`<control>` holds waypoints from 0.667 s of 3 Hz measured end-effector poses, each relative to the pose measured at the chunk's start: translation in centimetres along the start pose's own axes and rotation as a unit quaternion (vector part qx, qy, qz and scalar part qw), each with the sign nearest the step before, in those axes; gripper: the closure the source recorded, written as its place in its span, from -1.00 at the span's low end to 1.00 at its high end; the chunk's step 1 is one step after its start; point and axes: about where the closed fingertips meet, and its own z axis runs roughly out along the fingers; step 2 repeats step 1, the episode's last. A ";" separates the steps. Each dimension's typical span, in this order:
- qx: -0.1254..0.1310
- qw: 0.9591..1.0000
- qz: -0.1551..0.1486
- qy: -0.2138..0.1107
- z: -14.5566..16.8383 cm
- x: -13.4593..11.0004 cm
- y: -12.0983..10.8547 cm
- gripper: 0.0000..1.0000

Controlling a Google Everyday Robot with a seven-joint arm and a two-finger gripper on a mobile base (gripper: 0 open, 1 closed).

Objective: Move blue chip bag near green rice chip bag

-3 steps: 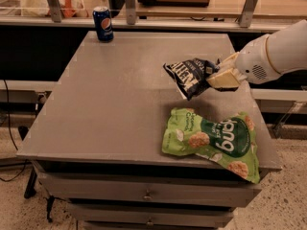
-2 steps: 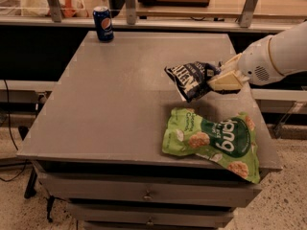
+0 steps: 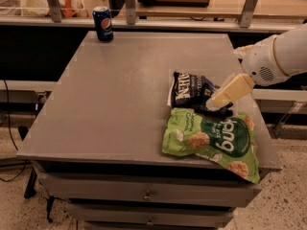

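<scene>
The blue chip bag (image 3: 189, 89) has come down onto the table (image 3: 120, 90), just left of the gripper (image 3: 218, 110), touching the green rice chip bag (image 3: 211, 138) beneath the jaws. Gripping or released? Released. Placement looks nearly done.

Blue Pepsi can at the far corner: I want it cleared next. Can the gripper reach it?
Probably: the gripper, beside the dark navy crinkly chip bag, has only bare grey tabletop before the can.

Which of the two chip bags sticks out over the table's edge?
The green rice chip bag: one corner overhangs the front edge of the table. The blue chip bag lies fully on top, with the gripper at its right end.
</scene>
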 end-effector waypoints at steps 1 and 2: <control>0.001 1.000 -0.004 -0.001 -0.5 0.2 -0.7 -1.00; 0.001 1.000 -0.004 -0.001 -0.5 0.2 -0.7 -1.00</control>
